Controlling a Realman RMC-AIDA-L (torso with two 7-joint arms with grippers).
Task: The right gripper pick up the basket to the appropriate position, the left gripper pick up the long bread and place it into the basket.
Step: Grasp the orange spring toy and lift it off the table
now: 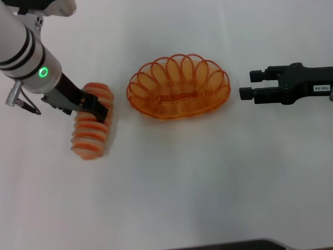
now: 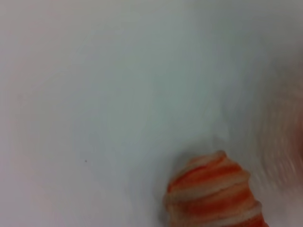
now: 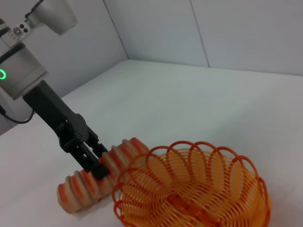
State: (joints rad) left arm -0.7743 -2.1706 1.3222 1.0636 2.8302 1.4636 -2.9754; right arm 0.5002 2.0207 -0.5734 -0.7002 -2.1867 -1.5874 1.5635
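The long bread (image 1: 91,136), striped orange and cream, is at the left of the white table. My left gripper (image 1: 102,112) comes down across its middle and is starting to close on it, still wide open; the right wrist view shows the fingers (image 3: 97,165) at the loaf (image 3: 78,191). One end of the bread (image 2: 213,194) shows in the left wrist view. The empty orange wire basket (image 1: 177,107) stands at the table's middle, just right of the bread, and also shows in the right wrist view (image 3: 189,189). My right gripper (image 1: 247,85) is open and empty, a short gap right of the basket.
The white table (image 1: 208,182) spreads bare in front of the basket and the bread. A pale wall (image 3: 213,28) rises behind the table's far edge.
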